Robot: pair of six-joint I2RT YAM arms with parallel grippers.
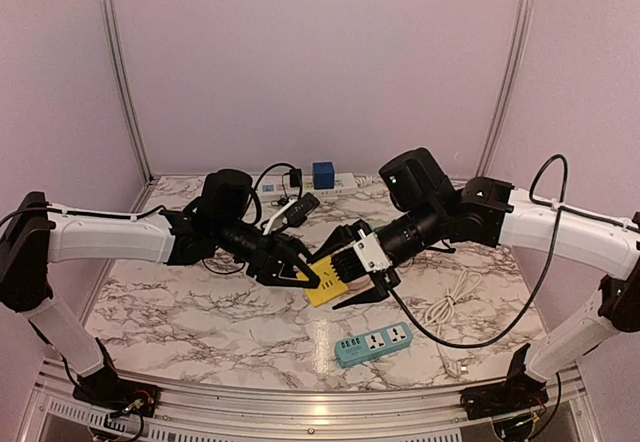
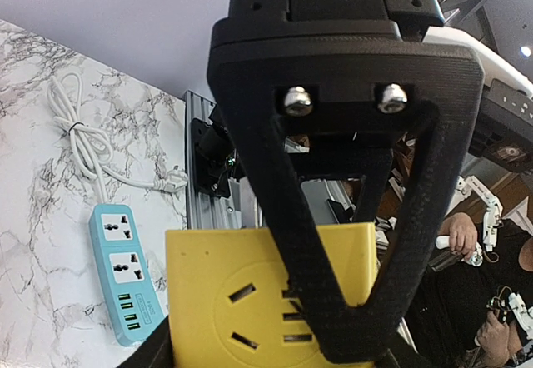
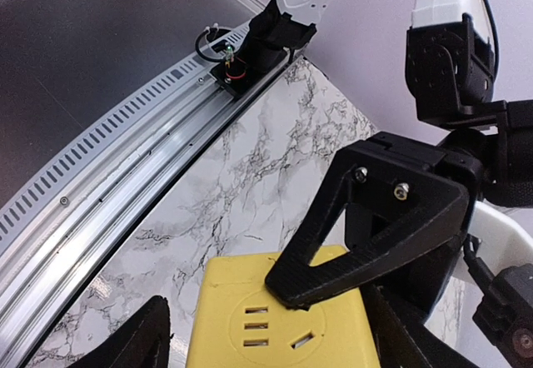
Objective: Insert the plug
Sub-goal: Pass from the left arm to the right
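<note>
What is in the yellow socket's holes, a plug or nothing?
Nothing, as far as can be seen. The yellow socket shows bare slots in both wrist views, but a black finger covers part of its face.

A robotics laboratory is shown, and within it an enclosed test cell. A left arm (image 1: 100, 237) and a right arm (image 1: 570, 227), both white and black, are bolted at the near edge of a marble-patterned table (image 1: 200, 312), on a slotted aluminium rail (image 1: 300, 414). The table is closed in on the left, right and far sides by plain lilac panels (image 1: 320, 62) set between aluminium posts (image 1: 118, 72). A blue power strip (image 1: 373, 344) is laid near and a white power strip (image 1: 300, 188) far. Beyond the near edge a dark floor (image 3: 100, 35) is seen, along with more white robot hardware (image 2: 485, 206) and a partly visible person (image 2: 466, 276).
</note>
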